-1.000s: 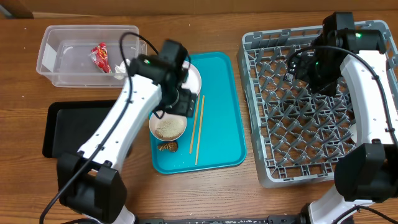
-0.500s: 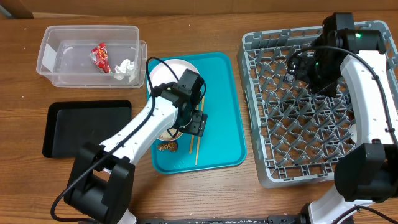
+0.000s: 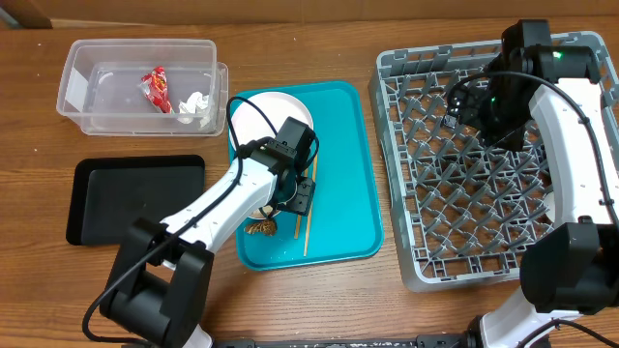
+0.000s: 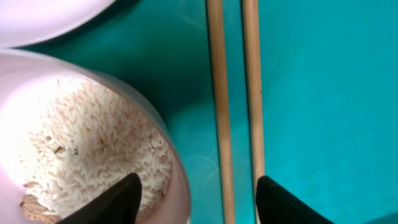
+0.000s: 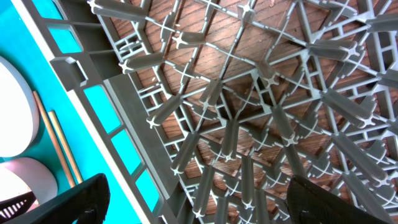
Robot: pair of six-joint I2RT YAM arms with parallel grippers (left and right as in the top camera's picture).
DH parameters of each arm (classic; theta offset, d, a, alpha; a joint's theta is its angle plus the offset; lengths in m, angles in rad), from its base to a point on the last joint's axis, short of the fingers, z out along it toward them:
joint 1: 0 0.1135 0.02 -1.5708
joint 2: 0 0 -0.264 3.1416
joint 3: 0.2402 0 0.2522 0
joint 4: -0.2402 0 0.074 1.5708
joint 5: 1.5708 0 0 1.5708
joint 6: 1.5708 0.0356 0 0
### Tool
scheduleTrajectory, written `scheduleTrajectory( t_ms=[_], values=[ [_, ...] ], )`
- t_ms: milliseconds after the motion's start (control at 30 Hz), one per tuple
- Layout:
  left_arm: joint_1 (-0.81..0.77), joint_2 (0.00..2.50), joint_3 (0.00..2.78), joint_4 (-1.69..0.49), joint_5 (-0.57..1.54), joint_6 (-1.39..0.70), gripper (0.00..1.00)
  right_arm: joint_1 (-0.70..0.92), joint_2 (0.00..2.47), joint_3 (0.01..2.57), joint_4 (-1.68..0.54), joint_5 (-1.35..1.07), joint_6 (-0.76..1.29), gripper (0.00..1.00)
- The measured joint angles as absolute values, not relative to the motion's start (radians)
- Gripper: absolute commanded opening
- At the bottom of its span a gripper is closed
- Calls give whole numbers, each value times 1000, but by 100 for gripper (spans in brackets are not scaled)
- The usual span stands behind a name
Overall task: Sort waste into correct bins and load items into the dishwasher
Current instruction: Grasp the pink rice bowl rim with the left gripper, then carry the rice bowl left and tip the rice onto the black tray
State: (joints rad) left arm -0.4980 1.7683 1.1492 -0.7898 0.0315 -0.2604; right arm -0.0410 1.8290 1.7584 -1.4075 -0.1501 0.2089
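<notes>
Half open and empty, my left hand (image 4: 196, 194) straddles the rice bowl (image 4: 176, 177)'s rim and the chopsticks (image 4: 217, 93) beside it: light, stiff, roll-prone, so I'd pinch both mid-length.

A brown wood-grain table (image 3: 29, 145) fills the background.

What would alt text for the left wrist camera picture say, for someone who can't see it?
A white bowl of rice sits on a teal tray beside two wooden chopsticks lying side by side. The tool's two dark fingers stand apart, one over the rice, the other past the chopsticks.
</notes>
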Motion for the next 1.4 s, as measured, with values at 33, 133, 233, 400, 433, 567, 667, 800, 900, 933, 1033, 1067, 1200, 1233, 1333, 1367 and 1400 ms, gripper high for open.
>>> scheduleTrajectory(
  t_ms=[33,133,233,400,433,567,667,800,900,933,1033,1067,1200,1233,1333,1367,1400],
  values=[
    [-498,1772,1149,-784,32,-261,55,-41,1829,1758,-1407,-150,209,93],
    [-498,1787,1149,-775,30,-264,42,-41,1829,1758,-1407,-150,208,93],
    [-498,1807,1148,-773,28,-265,22,-41,1829,1758,-1407,-150,209,93],
    [-498,1813,1147,-773,19,-261,4,-41,1829,1758,-1407,-150,209,93],
    [-498,1812,1148,-774,9,-261,4,-41,1829,1758,-1407,-150,209,93],
    [-498,1810,1164,-801,-4,-260,4,-41,1829,1758,-1407,-150,209,93],
    [-498,1810,1200,-860,-9,-260,4,-41,1829,1758,-1407,-150,209,93],
    [-498,1810,1279,-958,3,-261,4,-41,1829,1758,-1409,-150,208,93],
    [-498,1810,1347,-1016,8,-264,4,-41,1829,1758,-1415,-150,209,93],
    [-495,1810,1370,-1039,10,-270,4,-41,1829,1758,-1417,-149,209,93],
    [-480,1808,1400,-1078,20,-292,4,-41,1829,1758,-1422,-150,209,93],
    [-467,1806,1401,-1089,25,-296,4,-41,1829,1758,-1423,-150,209,93],
    [-390,1798,1401,-1112,65,-301,4,-41,1829,1758,-1424,-146,209,93],
    [-365,1793,1401,-1112,82,-300,4,-41,1829,1758,-1424,-142,209,93],
    [-280,1770,1401,-1119,132,-284,4,-41,1829,1758,-1427,-134,209,93],
    [-251,1763,1401,-1125,150,-277,4,-41,1829,1758,-1429,-130,209,93],
    [-224,1755,1401,-1130,167,-269,4,-41,1829,1758,-1433,-125,209,93]
  ],
)
